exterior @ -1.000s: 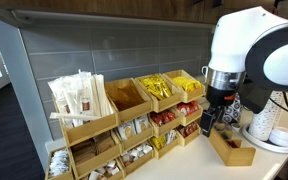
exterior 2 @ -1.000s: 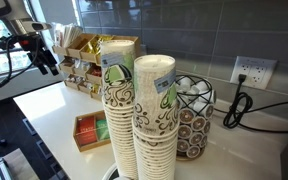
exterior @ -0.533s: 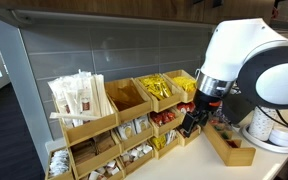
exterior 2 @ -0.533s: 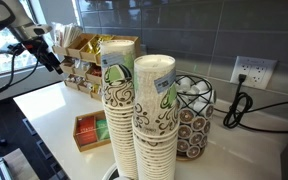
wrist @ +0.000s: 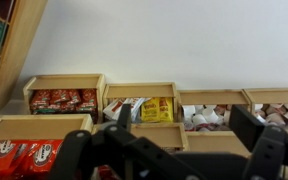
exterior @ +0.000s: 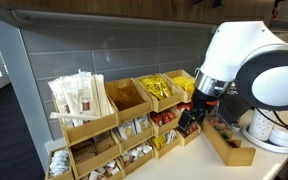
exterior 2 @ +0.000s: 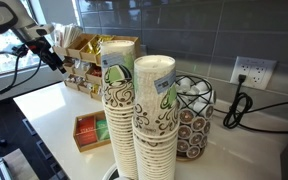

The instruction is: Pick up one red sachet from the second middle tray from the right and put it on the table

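Jaws spread wide, nothing btwn them. Gripper (wrist: 169, 150) hovers just in front of the rack (exterior: 90, 130). Red sachet (exterior: 164, 116) lies in its tray (exterior: 170, 127). Risks: pinching several packets at once, drifting to the lookalike red bin alongside, or clipping the wood wall.

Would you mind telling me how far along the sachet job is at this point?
Done: nothing yet. The visible part of the table bears no packet. In hand: the gripper hovers at the middle row of the rack. In the wrist view its jaws are apart and empty, and the red sachets lie in their tray. Left: close on one sachet, lift it out and set it on the table.
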Robot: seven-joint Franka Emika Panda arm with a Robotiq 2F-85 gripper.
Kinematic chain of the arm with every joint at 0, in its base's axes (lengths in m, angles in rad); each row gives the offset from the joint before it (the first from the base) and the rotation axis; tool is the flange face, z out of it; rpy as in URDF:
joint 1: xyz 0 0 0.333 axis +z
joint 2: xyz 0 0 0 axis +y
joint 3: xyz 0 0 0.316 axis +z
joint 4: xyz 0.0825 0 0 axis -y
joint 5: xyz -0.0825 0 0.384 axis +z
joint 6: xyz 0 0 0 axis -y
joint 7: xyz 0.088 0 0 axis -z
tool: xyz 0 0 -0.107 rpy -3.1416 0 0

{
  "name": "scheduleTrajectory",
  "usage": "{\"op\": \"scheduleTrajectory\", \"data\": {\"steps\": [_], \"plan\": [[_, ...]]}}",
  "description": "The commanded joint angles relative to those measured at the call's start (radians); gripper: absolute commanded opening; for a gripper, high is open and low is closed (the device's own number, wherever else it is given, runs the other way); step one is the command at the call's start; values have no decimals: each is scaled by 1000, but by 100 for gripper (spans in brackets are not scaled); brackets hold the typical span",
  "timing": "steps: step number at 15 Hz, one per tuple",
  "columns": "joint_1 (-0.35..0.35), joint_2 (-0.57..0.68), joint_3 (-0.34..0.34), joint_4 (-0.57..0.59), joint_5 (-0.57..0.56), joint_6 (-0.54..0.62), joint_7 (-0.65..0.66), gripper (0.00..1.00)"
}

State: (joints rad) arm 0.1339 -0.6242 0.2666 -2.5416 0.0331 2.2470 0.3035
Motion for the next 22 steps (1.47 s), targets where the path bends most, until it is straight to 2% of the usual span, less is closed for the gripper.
{"op": "scheduleTrajectory", "data": {"steps": [1, 11, 12, 13, 20, 22], "plan": [[-7, 30, -13, -39, 18, 137, 18, 100], [-81, 161, 22, -117, 3, 557, 146, 100], [-93, 174, 30, -118, 2, 578, 163, 100], [-68, 145, 8, -108, 9, 524, 118, 100], [-84, 173, 20, -109, 8, 556, 140, 100], [-102, 202, 30, -110, -2, 603, 151, 100]]}}
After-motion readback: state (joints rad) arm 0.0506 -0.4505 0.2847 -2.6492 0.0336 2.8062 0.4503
